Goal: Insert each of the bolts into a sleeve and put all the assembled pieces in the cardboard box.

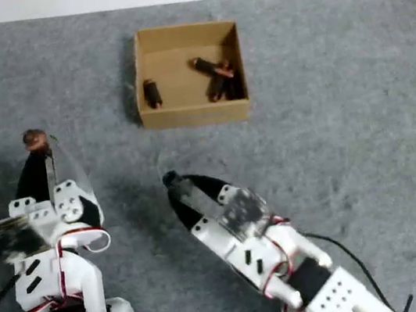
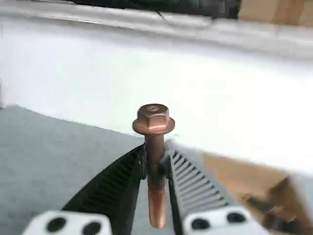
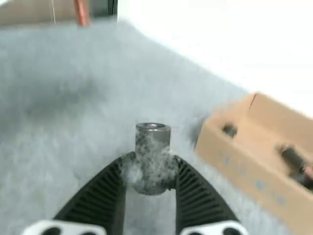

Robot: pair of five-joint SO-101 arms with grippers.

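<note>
Left jaws clamping a copper bolt, right jaws gripping a grey sleeve, cardboard box upper centre.

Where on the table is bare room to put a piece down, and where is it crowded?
Bare: the grey table right of the cardboard box, and the strip between the box and the right pincer. Crowded: the box's right half, where assembled pieces pile.

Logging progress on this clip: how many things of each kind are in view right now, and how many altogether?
1 bolt, in the left gripper
1 sleeve, in the right gripper
1 cardboard box
3 assembled pieces inside it, roughly, since two overlap
Total: 6
</note>
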